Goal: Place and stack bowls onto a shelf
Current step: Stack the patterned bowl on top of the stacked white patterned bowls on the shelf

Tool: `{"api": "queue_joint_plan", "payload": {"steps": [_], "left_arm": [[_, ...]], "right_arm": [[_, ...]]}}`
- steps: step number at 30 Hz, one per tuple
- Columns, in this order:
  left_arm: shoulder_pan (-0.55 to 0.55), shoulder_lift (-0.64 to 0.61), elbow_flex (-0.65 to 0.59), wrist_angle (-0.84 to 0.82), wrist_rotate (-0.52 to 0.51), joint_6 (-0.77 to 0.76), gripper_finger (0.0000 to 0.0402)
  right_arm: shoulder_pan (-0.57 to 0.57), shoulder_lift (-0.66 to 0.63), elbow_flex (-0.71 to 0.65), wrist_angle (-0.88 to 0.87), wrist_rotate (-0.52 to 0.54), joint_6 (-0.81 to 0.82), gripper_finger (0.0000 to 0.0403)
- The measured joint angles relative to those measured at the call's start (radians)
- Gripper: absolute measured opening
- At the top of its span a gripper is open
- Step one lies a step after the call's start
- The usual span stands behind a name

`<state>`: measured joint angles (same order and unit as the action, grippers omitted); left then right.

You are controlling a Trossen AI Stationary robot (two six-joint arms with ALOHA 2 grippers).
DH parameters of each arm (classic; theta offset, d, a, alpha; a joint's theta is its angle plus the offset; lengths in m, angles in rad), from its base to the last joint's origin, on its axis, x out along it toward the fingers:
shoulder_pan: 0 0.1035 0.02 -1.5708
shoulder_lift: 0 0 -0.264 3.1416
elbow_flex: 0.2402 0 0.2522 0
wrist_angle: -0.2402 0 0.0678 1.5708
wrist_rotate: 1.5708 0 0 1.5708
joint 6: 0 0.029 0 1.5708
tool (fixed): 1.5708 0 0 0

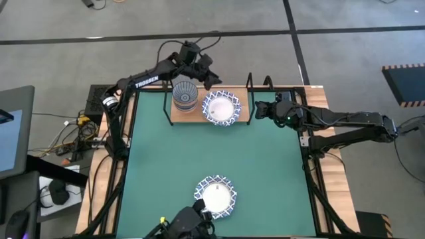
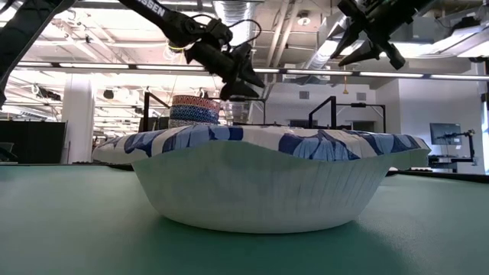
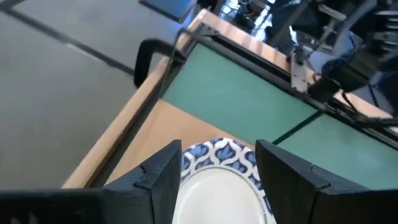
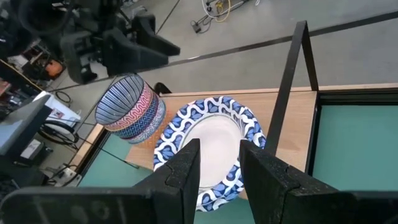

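Shelf (image 1: 243, 114): light-wood board on a black wire frame, standing along the far edge of the tabletop (image 1: 265, 172), left of centre.

On the shelf's left end is a stack of small bowls (image 1: 184, 94). Top bowl has dark-blue radial stripes. The right wrist view shows pink and blue patterned bands on the sides beneath it. I cannot count the bowls in the stack.

Touching or just beside it, mid-shelf, sits the wide white bowl (image 1: 221, 107) with a blue patterned rim. It may be several nested bowls; the rims do not settle this.

One more wide bowl (image 1: 216, 196) of the same pattern rests on the green mat near the near edge, about centre. Judged not yet shelved.

Left hand (image 1: 214, 81) hangs over the shelf's far edge, between the stack and the wide bowl. Fingers (image 3: 163, 174) are spread apart and grip nothing. The placing suggests a bowl just released or a stack being squared up.

Right hand (image 1: 260, 110) hovers off the shelf's right end, pointed at the wide bowl. Its fingers (image 4: 186, 165) are also parted and empty. Likely waiting clear of the other arm.
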<state>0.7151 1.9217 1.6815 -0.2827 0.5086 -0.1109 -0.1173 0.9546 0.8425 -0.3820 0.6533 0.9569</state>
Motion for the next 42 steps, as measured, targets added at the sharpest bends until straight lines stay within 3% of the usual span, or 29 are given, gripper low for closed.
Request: {"api": "queue_joint_plan", "payload": {"steps": [4,8,14,17,27,34,42], "left_arm": [[-0.007,0.0,0.054,-0.055,0.078,0.1,0.0188],[-0.052,-0.003,0.09,-0.221,0.157,0.321,0.0178],[-0.171,-0.005,0.09,-0.63,0.155,0.73,0.0149],[-0.231,-0.007,0.067,-0.717,0.074,0.84,0.0129],[-0.286,-0.005,-0.096,-0.456,-0.205,0.74,0.0088],[-0.281,-0.007,-0.095,-0.275,-0.296,0.689,0.0087],[-0.283,-0.013,-0.033,-0.299,-0.31,0.582,0.0087]], "right_arm": [[0.0,0.001,0.0,-0.007,0.0,0.0,0.0138],[0.0,0.002,0.0,-0.035,0.0,0.0,0.0138],[-0.002,-0.001,0.0,-0.083,0.0,0.0,0.0138],[-0.003,-0.001,0.0,-0.085,-0.001,-0.014,0.0138],[0.009,-0.001,0.0,-0.097,-0.055,-0.019,0.0138],[0.028,-0.001,0.0,-0.101,-0.058,-0.022,0.0138],[0.046,-0.001,0.0,-0.123,-0.07,-0.04,0.0138]]}}
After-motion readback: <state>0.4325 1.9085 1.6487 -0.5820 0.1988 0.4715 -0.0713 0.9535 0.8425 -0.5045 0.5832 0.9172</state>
